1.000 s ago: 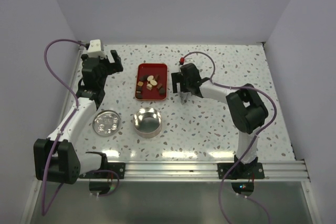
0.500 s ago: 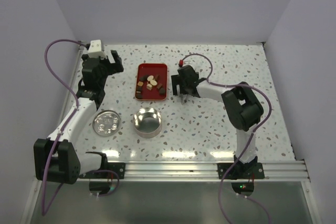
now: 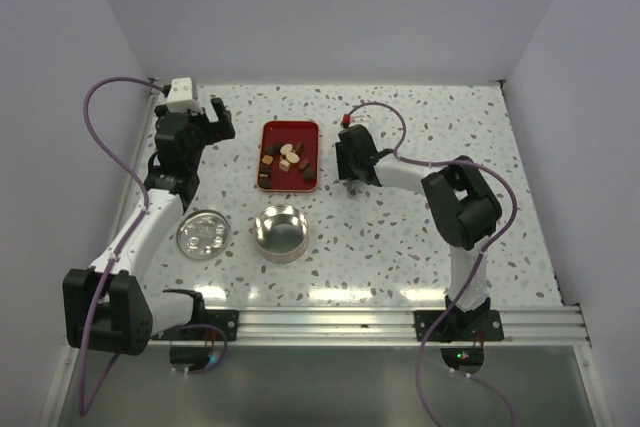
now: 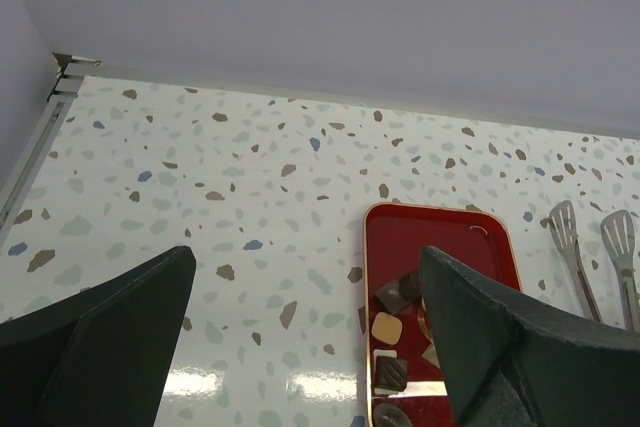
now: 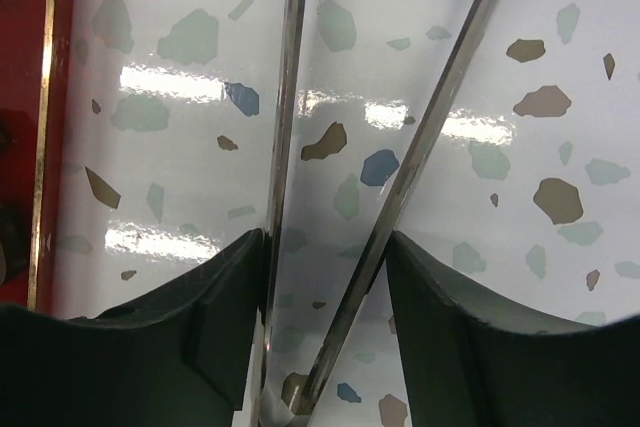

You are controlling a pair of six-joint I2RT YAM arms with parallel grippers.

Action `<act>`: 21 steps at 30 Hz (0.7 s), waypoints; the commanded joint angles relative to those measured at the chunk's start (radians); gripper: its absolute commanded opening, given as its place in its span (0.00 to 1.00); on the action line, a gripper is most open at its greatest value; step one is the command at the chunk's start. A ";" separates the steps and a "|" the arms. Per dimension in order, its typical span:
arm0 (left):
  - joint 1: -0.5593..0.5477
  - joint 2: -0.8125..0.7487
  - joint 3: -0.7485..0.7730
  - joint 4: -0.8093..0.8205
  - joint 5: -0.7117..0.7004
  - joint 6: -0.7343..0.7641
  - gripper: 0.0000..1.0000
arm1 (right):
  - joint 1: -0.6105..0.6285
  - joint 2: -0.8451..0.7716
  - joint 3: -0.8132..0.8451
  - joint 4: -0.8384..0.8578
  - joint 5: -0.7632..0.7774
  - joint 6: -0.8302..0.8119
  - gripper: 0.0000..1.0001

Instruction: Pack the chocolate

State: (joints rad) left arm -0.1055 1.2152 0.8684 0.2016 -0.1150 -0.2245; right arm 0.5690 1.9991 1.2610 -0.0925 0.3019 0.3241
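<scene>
1. Nearest the arms, an open silver tin (image 3: 279,232) stands beside its lid (image 3: 202,235).
2. Beyond, the chocolate (image 3: 288,159) lies in a red tray (image 3: 270,131).
3. Right of it, the right gripper (image 5: 325,247) clasps metal tongs (image 5: 283,147).
4. Far left, the left gripper (image 3: 215,119) hangs spread wide, holding nothing.

The worktop (image 3: 400,237) is smooth, glossy, speckled like stone. The tongs (image 5: 425,147) and the tin (image 3: 280,250) are polished metal. The red tray (image 4: 440,237) is glossy, gold-rimmed. The chocolate pieces (image 4: 386,327) look smooth and matt.

Red tray (image 4: 440,237), perhaps silver tongs (image 4: 563,225)
</scene>
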 commanded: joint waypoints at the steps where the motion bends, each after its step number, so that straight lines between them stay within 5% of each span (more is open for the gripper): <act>1: -0.003 -0.028 -0.008 0.048 0.005 0.004 1.00 | -0.004 -0.039 -0.012 0.013 0.042 -0.026 0.54; 21: -0.003 -0.032 -0.008 0.048 0.006 0.002 1.00 | -0.003 -0.292 0.001 -0.188 -0.040 -0.120 0.53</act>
State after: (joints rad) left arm -0.1055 1.2110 0.8680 0.2012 -0.1150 -0.2249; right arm 0.5686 1.7763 1.2392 -0.2291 0.2817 0.2337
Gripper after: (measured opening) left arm 0.997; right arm 0.531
